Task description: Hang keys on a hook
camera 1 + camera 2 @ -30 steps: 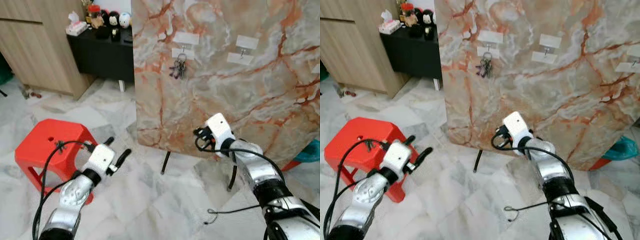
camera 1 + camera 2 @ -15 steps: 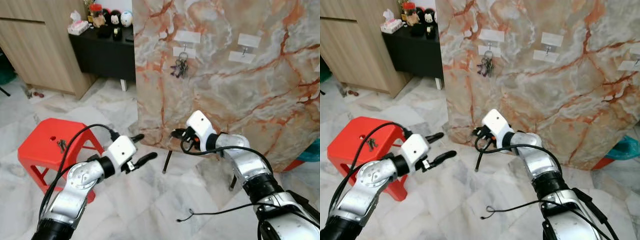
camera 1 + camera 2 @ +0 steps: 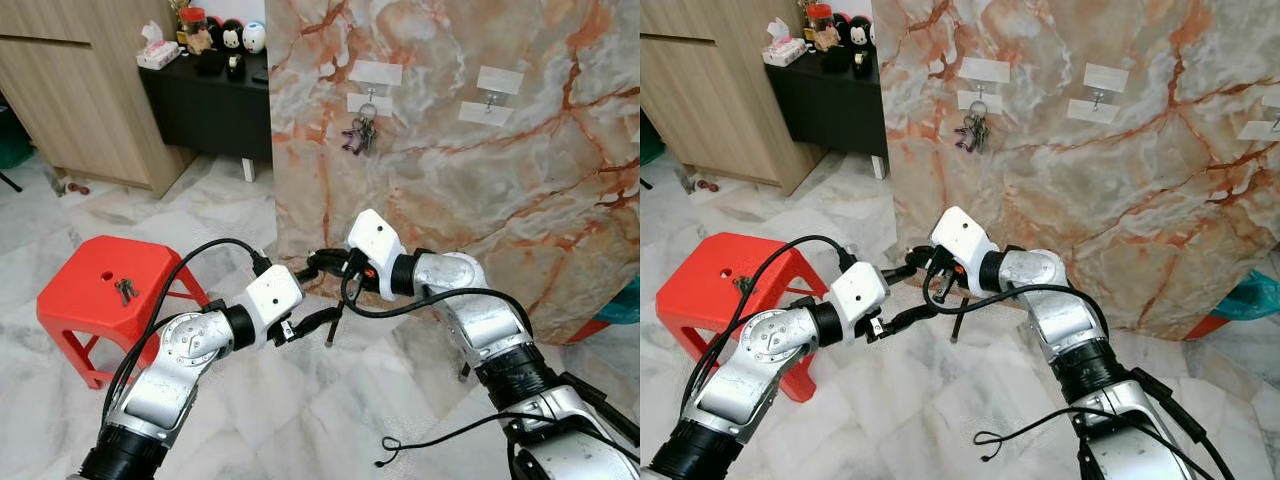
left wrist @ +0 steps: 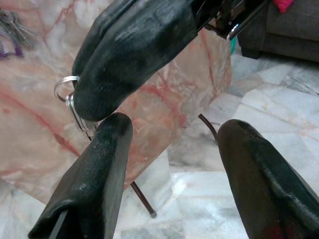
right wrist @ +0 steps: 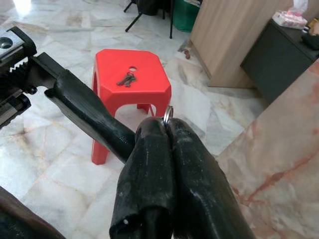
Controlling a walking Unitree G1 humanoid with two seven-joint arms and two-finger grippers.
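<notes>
1. Count: two grippers, meeting low in front of the marble board (image 3: 480, 180).
2. Count: six white hook plates in sight on the board: two on the left, one above the other, two to their right, and two at the far right edge. The lower left hook (image 3: 366, 103) carries a hanging bunch of keys (image 3: 359, 137).
3. Count: one red stool (image 3: 110, 290) on the floor at left, with a second set of keys (image 3: 124, 290) lying on its seat.
4. Count: one key ring (image 4: 67, 97) in the handover between the grippers. How many keys hang on it cannot be told.
5. Right gripper (image 3: 322, 263): fingers clenched together on the key ring, whose metal loop pokes out at the fingertips in the right wrist view.
6. Left gripper (image 3: 318, 297): fingers spread apart, grasping nothing. Its upper finger (image 4: 94, 179) lies just beside the ring, right under the right gripper's tips; touching or not cannot be told.
7. Relative position: the ring sits at the right gripper's tips, level with the mouth of the left gripper, well below and left of the hooks.
8. Far left: a black cabinet (image 3: 205, 105) with small figurines on top, beside a wooden cupboard (image 3: 80, 90).
</notes>
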